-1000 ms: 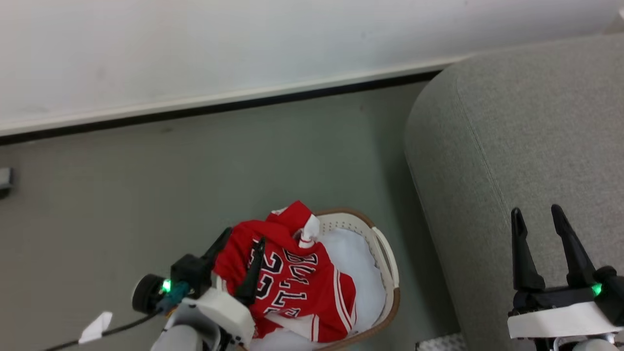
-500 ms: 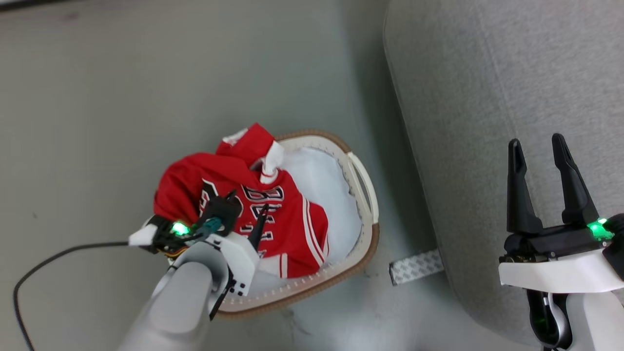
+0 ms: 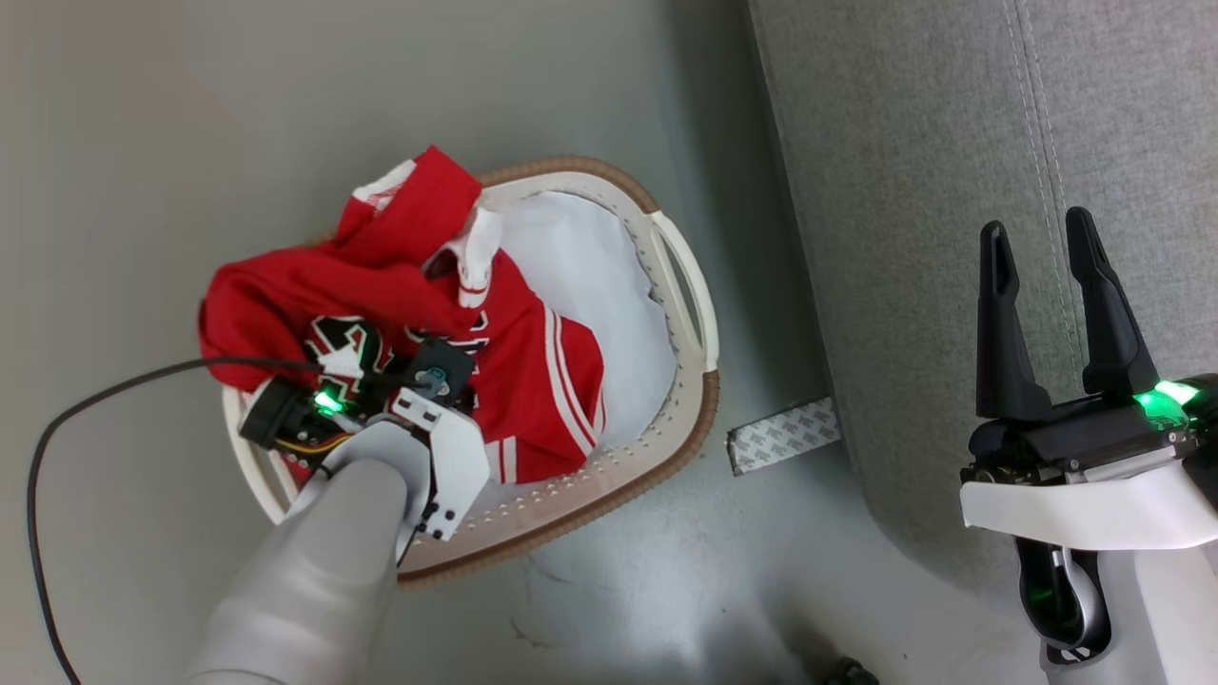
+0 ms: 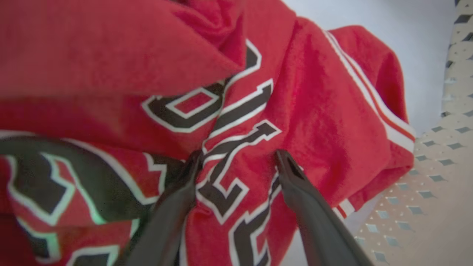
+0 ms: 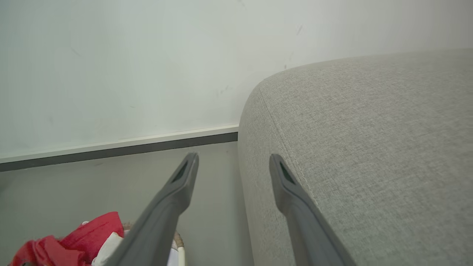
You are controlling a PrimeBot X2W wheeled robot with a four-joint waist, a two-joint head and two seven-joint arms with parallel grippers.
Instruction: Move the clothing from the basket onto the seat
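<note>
- Here, the left gripper [image 4: 238, 155] has its two dark fingers [image 4: 173, 207] spread wide, tips down against the clothing [image 4: 314, 111], with a ridge of red cloth bearing black-and-white numerals lying between them; nothing is pinched.
- Just beyond the tips, a plain red fold bulges over the numerals. Off the right finger, the jersey's white stripes run to its edge.
- Past that edge is a white lining [image 4: 425, 66], then the perforated cream wall of the basket [image 4: 436, 184].
- From the head view, the garments [image 3: 381, 285] are heaped in the basket's left half under the left wrist, spilling over its rim [image 3: 699, 419] on the side away from the sofa. A black cable [image 3: 105, 385] trails from the wrist across the grey floor [image 3: 190, 114].
- The right gripper [image 3: 1035, 224] also stands wide apart and holds nothing, hanging over the edge of the seat [image 3: 913, 190], well apart from the basket.
- In its own wrist view, its right finger [image 5: 292, 199] lies over the grey upholstery [image 5: 369, 147] and its left over the floor, with a scrap of red cloth below and the pale wall [image 5: 111, 74] ahead.
- A strip of patterned tape [image 3: 785, 436] lies on the floor between basket and sofa.
</note>
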